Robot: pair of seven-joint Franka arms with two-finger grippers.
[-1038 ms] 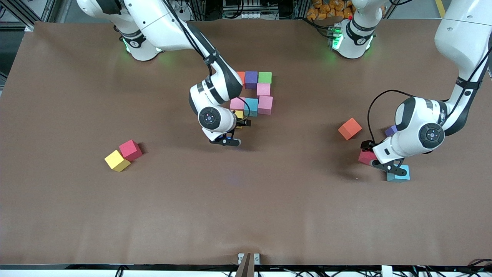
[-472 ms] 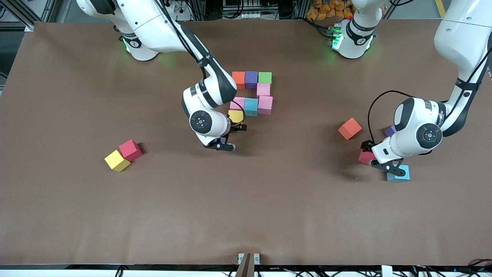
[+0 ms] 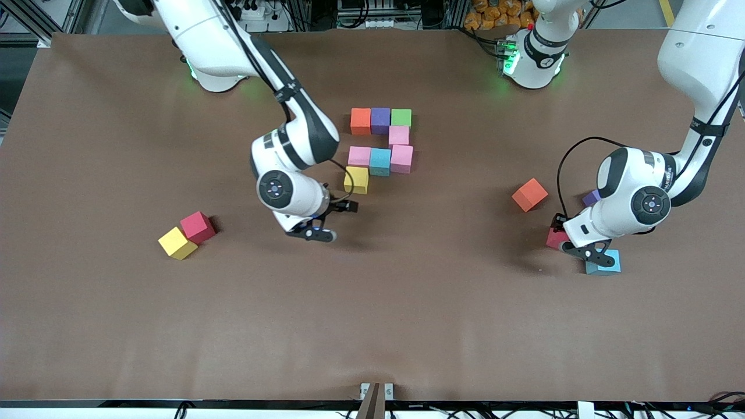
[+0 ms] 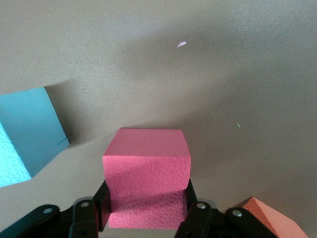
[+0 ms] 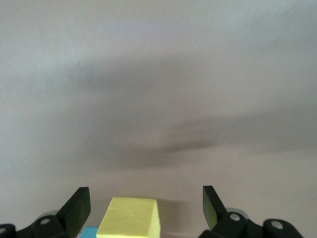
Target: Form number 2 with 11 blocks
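Your left gripper (image 4: 146, 218) sits low at the left arm's end of the table with its fingers (image 4: 101, 206) pressed against both sides of the red block (image 4: 147, 173), so read it as narrowed onto that cube; from the front the contact is partly hidden by the wrist, so treat the grip as probable rather than certain. The light blue block (image 3: 603, 262) lies just beside it, the loose orange block (image 3: 529, 194) near it. The number 2 (image 3: 381, 142) stands toward the table's middle, well apart from the held cube, eight cubes placed, its newest the yellow block (image 3: 356, 180). Your next carry therefore runs from the left arm's end toward the centre, to the open cell nearer the front camera than that yellow cube. Your right gripper (image 3: 326, 224) hangs wide and empty over bare table beside the figure, and is the nearer to it.
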